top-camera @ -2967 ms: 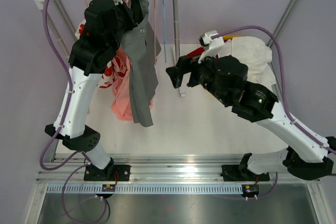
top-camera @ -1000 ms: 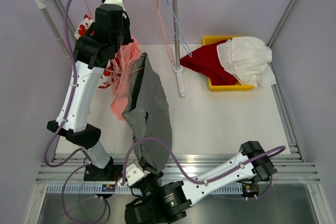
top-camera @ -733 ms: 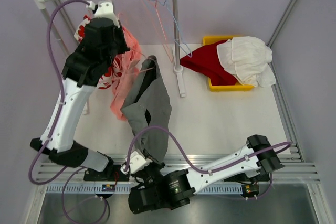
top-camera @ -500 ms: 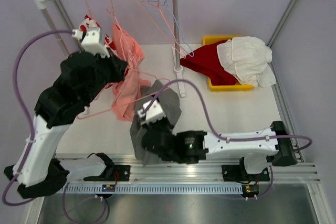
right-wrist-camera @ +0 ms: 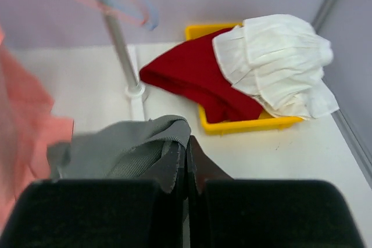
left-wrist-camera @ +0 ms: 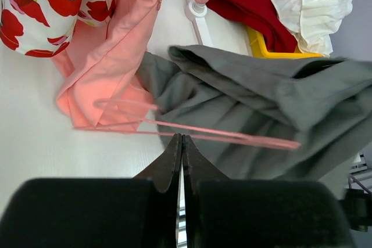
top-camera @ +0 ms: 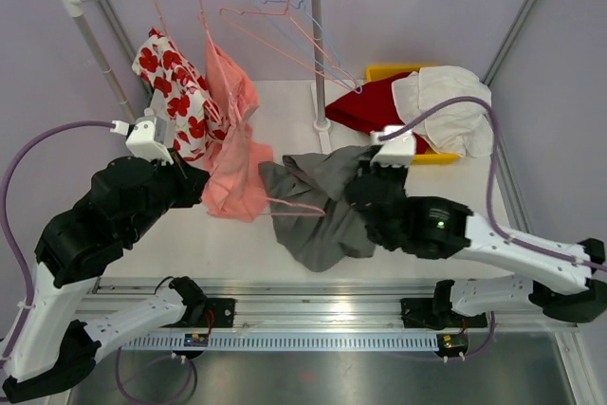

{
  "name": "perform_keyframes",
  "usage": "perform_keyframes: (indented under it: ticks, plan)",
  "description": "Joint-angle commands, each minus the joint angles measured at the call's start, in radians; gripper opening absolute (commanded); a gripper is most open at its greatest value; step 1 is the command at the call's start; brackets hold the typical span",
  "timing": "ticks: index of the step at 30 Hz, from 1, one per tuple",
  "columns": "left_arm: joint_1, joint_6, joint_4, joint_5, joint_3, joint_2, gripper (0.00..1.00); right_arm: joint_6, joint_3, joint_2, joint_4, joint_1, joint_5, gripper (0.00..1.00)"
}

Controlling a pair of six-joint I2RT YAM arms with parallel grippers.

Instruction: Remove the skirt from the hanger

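The right gripper [right-wrist-camera: 186, 146] is clamped on a fold of the crumpled grey fabric skirt [top-camera: 318, 220], which buries its tips from above and lies heaped on the white table [top-camera: 237, 248]. The left gripper [left-wrist-camera: 181, 146] is pressed shut right at the thin pink wire hanger [left-wrist-camera: 226, 138] lying across the skirt; whether it pinches the wire is unclear. A red cloth [right-wrist-camera: 192, 79] and a white ruffled cloth [right-wrist-camera: 279, 62] mostly cover the yellow plastic bin [right-wrist-camera: 244, 125] behind.

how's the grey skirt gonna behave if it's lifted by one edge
Probably floppy: the grey skirt lies crumpled in soft folds, so it should sag and trail. Likely light too, since the cloth looks thin. The pink hanger lies across it and might drag along.
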Motion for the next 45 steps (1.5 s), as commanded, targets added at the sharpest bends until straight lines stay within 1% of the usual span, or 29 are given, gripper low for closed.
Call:
perform_keyframes:
  ticks: [1,2,3,5,6,8,9,12,13,14,16,17,18,21,23,24,25,26,27,30,31,32,33,34,35,37,40,42,45]
  plan:
    - [-0.005,0.028,-0.003,0.005,0.063,0.027,0.0,-0.321,-0.024,-0.165,0.344,-0.114,0.05,0.0]
    - [-0.005,0.04,-0.023,-0.012,0.08,0.038,0.0,-0.578,-0.064,-0.188,0.487,-0.197,-0.002,0.0]
    - [-0.005,0.043,-0.052,-0.066,0.102,0.067,0.0,-0.644,-0.06,-0.206,0.641,-0.231,-0.036,0.0]
    - [-0.005,0.065,-0.106,-0.116,0.143,0.086,0.0,-0.714,0.058,-0.176,0.635,-0.32,-0.136,0.0]
    - [-0.005,0.073,-0.108,-0.128,0.148,0.089,0.0,-0.731,0.11,-0.118,0.594,-0.408,-0.173,0.0]
    - [-0.005,0.091,-0.091,-0.107,0.154,0.095,0.0,-0.787,0.263,-0.046,0.585,-0.513,-0.275,0.0]
    - [-0.005,0.097,-0.086,-0.083,0.153,0.098,0.0,-0.789,0.32,0.031,0.551,-0.618,-0.341,0.0]
    - [-0.005,0.123,-0.053,-0.04,0.088,0.09,0.0,-0.719,0.547,0.198,0.453,-0.765,-0.45,0.0]
    - [-0.005,0.137,-0.022,-0.026,0.061,0.083,0.0,-0.694,0.606,0.244,0.43,-0.847,-0.514,0.0]
    - [-0.005,0.142,-0.004,-0.012,-0.009,0.063,0.0,-0.658,0.731,0.292,0.407,-0.884,-0.538,0.0]
    - [-0.005,0.157,0.059,0.052,-0.082,0.037,0.0,-0.633,0.86,0.442,0.349,-0.96,-0.596,0.0]
    - [-0.005,0.16,0.082,0.068,-0.128,0.017,0.11,-0.599,0.988,0.494,0.304,-0.98,-0.613,0.0]
    - [-0.005,0.166,0.107,0.106,-0.212,0.008,0.2,-0.576,1.053,0.592,0.277,-0.997,-0.639,0.0]
    - [-0.005,0.194,0.237,0.12,-0.368,0.027,0.65,-0.484,1.232,0.752,0.213,-1.046,-0.719,0.0]
    - [-0.005,0.235,0.288,0.132,-0.409,0.072,0.73,-0.467,1.27,0.807,0.207,-1.049,-0.756,0.01]
    - [-0.003,0.249,0.311,0.14,-0.418,0.14,0.77,-0.461,1.278,0.853,0.194,-1.051,-0.792,0.13]
    - [-0.002,0.281,0.354,0.152,-0.415,0.177,0.77,-0.444,1.287,0.872,0.174,-1.051,-0.805,0.67]
    - [0.015,0.303,0.375,0.169,-0.407,0.223,0.78,-0.427,1.278,0.889,0.129,-1.051,-0.806,0.9]
    - [0.032,0.321,0.412,0.219,-0.4,0.309,0.77,-0.392,1.252,0.883,0.114,-1.051,-0.784,0.99]
    - [0.121,0.398,0.45,0.309,-0.335,0.496,0.69,-0.312,0.945,0.744,0.187,-1.051,-0.791,0.99]
    - [0.145,0.442,0.46,0.333,-0.305,0.532,0.68,-0.283,0.719,0.687,0.237,-1.051,-0.805,0.99]
    - [0.196,0.465,0.472,0.362,-0.295,0.561,0.69,-0.275,0.607,0.571,0.341,-1.049,-0.819,0.99]
    - [0.222,0.491,0.495,0.451,-0.283,0.598,0.69,-0.263,0.511,0.52,0.382,-1.051,-0.842,0.99]
    - [0.246,0.522,0.491,0.48,-0.266,0.663,0.68,-0.234,0.358,0.471,0.408,-1.051,-0.848,0.99]
    - [0.28,0.531,0.466,0.519,-0.207,0.704,0.67,-0.226,0.295,0.394,0.431,-1.051,-0.854,0.99]
    - [0.284,0.571,0.455,0.539,-0.171,0.783,0.64,-0.202,0.158,0.329,0.433,-1.049,-0.86,1.0]
    - [0.284,0.658,0.474,0.585,-0.131,0.863,0.6,-0.176,0.041,0.231,0.431,-1.051,-0.872,0.99]
    - [0.284,0.675,0.465,0.617,-0.107,0.937,0.53,-0.162,0.005,0.168,0.411,-1.051,-0.885,0.99]
    - [0.274,0.668,0.53,0.666,-0.178,0.949,0.52,-0.151,-0.04,0.095,0.378,-1.051,-0.901,0.99]
